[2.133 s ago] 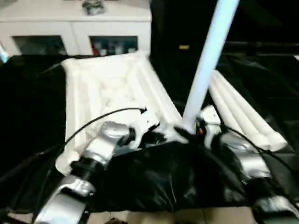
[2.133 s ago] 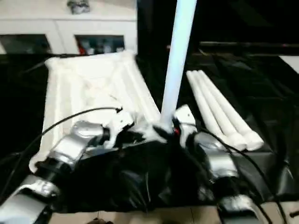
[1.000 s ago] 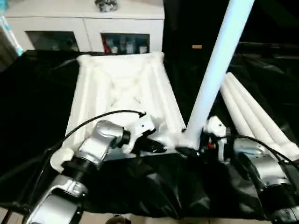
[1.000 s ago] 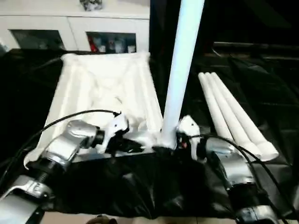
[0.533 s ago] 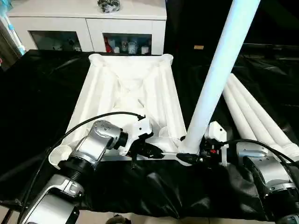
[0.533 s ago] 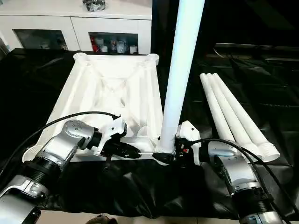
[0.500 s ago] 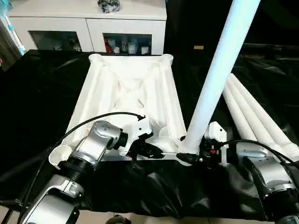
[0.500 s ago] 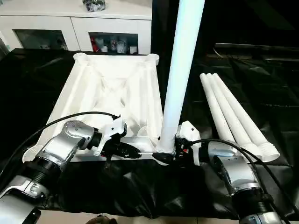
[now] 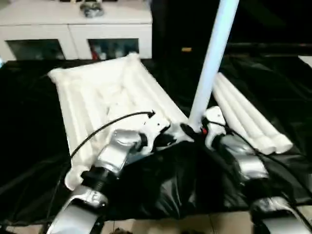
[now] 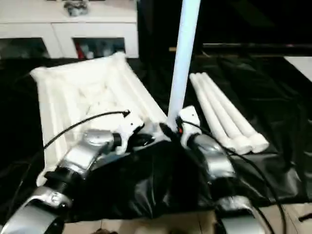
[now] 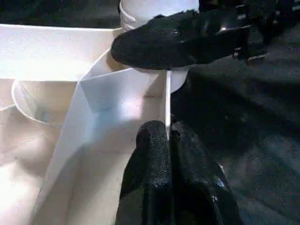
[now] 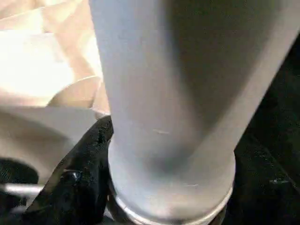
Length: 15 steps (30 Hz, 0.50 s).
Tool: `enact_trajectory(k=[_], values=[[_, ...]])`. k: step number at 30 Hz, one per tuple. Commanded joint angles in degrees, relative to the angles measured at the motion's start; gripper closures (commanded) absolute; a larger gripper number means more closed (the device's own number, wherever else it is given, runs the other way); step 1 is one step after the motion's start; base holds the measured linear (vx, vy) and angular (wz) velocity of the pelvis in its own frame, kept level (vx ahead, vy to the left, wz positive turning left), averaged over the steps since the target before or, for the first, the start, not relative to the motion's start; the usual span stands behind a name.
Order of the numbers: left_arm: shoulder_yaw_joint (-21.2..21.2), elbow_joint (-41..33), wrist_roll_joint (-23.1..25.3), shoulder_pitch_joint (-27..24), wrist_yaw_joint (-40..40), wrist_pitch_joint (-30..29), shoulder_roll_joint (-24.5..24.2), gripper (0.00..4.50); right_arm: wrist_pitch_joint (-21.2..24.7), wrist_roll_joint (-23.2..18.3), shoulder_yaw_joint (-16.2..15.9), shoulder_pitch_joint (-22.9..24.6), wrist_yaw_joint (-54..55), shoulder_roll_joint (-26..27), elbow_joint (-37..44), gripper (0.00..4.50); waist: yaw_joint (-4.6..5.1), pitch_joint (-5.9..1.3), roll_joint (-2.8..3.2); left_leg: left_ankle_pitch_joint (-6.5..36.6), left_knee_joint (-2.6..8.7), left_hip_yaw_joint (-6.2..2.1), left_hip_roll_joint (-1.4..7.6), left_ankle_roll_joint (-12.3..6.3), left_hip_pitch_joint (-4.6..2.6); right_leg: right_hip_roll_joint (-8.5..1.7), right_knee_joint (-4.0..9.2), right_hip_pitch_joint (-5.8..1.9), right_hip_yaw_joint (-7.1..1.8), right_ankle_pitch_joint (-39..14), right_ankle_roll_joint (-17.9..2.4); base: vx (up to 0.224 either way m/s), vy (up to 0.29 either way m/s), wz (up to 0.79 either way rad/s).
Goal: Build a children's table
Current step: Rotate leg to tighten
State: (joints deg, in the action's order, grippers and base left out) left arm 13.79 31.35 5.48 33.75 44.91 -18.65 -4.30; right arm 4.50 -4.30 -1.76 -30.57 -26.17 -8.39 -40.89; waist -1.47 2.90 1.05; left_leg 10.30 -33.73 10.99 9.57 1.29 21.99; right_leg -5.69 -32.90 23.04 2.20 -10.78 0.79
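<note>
White ribbed tabletop — upside down, apparently — one leg upright

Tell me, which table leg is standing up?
The leg in the right hand, at the tabletop's near corner. It stands upright; the other three legs lie flat side by side on the black sheet.
</note>
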Motion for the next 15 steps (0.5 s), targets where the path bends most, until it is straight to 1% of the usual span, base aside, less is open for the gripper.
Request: enact_trajectory(k=[1,2,3,5,6,7,8,10,11,12,14,15], values=[[2.6,-3.4,-3.5,1.6,2.3,2.7,6.2,4.50,0.6,1.3,-3.1,-0.5,-0.2,4.7,-5.9,1.18,0.07,-2.77,-0.57,27.0,5.50,-2.31,3.03,1.57,-1.16,-3.02,5.18,-1.10,-1.13,-28.0,-8.7,0.000,0.000,0.00],[2.7,-3.5,-3.4,1.4,2.6,2.9,6.1,4.50,0.3,1.0,-2.7,-0.8,-0.8,4.9,-6.4,1.04,0.07,-2.79,-0.57,27.0,5.50,-2.26,3.05,1.48,-1.13,-3.03,5.19,-1.11,-1.13,-27.6,-8.9,0.000,0.000,0.00],[2.7,-3.6,-3.4,1.4,2.7,3.0,6.1,4.50,0.2,0.9,-2.5,-1.0,-1.1,5.0,-6.5,1.04,-0.04,-2.78,-0.55,26.8,5.47,-2.11,3.08,1.22,-1.28,-2.98,5.20,-1.01,-1.24,-26.6,-9.1,0.000,0.000,0.00],[3.1,-4.4,-3.6,0.9,4.4,3.4,5.2,4.50,0.2,-0.2,-2.0,-1.2,-3.2,4.8,-6.8,0.97,-0.22,-2.89,-0.49,26.0,5.36,-1.86,3.15,0.87,-1.54,-2.95,5.09,-0.92,-1.43,-24.5,-10.1,0.000,0.000,0.00],[3.2,-4.6,-3.6,0.7,5.0,3.4,4.7,4.50,-0.1,-0.1,-2.1,-1.2,-3.9,4.4,-6.7,0.84,-0.51,-2.96,-0.50,25.0,5.29,-1.65,3.21,0.52,-1.59,-2.89,4.90,-0.92,-1.58,-22.5,-10.8,0.000,0.000,0.00],[3.3,-4.6,-3.7,0.6,5.4,3.4,4.4,4.50,-0.3,-0.1,-2.3,-1.1,-4.3,4.0,-6.6,0.69,-0.55,-2.99,-0.54,23.8,5.31,-1.58,3.19,0.24,-1.33,-2.83,4.60,-1.21,-1.59,-20.6,-11.3,0.000,0.000,0.00],[3.5,-4.7,-3.9,0.4,6.4,3.8,3.8,4.50,-0.6,0.2,-2.9,-0.6,-5.5,3.2,-5.9,0.60,-0.61,-3.05,-0.43,23.0,5.36,-1.58,3.21,0.09,-1.24,-2.86,4.47,-1.38,-1.58,-19.7,-11.5,0.000,0.000,0.00],[4.0,-5.2,-4.4,0.1,9.0,4.4,2.5,4.50,-1.0,-0.1,-3.6,0.6,-8.9,1.6,-3.8,0.49,-0.81,-3.17,-0.45,21.2,5.21,-1.39,3.23,-0.85,-1.09,-2.93,4.28,-1.64,-1.64,-17.7,-11.9,0.000,0.000,0.00],[4.4,-5.5,-4.8,-0.1,10.9,4.7,1.6,4.50,-1.2,-0.6,-3.8,1.4,-11.7,0.6,-2.6,0.49,-0.84,-3.24,-0.33,20.6,5.21,-1.42,3.26,-1.03,-1.05,-2.94,4.16,-1.76,-1.63,-16.9,-12.1,0.000,0.000,0.00],[4.6,-5.7,-5.1,-0.2,12.0,4.8,1.0,4.50,-1.3,-0.9,-3.8,1.8,-13.5,0.0,-1.9,0.49,-1.00,-3.36,-0.45,19.4,5.06,-1.27,3.27,-1.74,-1.01,-2.88,4.03,-1.91,-1.60,-15.1,-12.5,0.000,0.000,0.00],[5.0,-6.2,-5.8,-0.3,15.0,5.0,-0.4,4.50,-1.3,-1.8,-4.4,3.2,-18.1,-1.8,0.5,0.49,-1.21,-3.49,-0.41,17.6,4.87,-1.07,3.41,-2.67,-1.18,-2.87,3.79,-1.88,-1.67,-12.6,-13.5,0.000,0.000,0.00],[5.2,-6.2,-6.2,-0.2,17.1,5.3,-1.3,4.50,-1.0,-2.5,-5.0,4.2,-21.6,-3.3,2.5,0.49,-1.33,-3.58,-0.17,16.3,4.75,-0.98,3.45,-3.16,-1.18,-2.76,3.54,-1.99,-1.62,-10.4,-14.3,0.000,0.000,0.00]])
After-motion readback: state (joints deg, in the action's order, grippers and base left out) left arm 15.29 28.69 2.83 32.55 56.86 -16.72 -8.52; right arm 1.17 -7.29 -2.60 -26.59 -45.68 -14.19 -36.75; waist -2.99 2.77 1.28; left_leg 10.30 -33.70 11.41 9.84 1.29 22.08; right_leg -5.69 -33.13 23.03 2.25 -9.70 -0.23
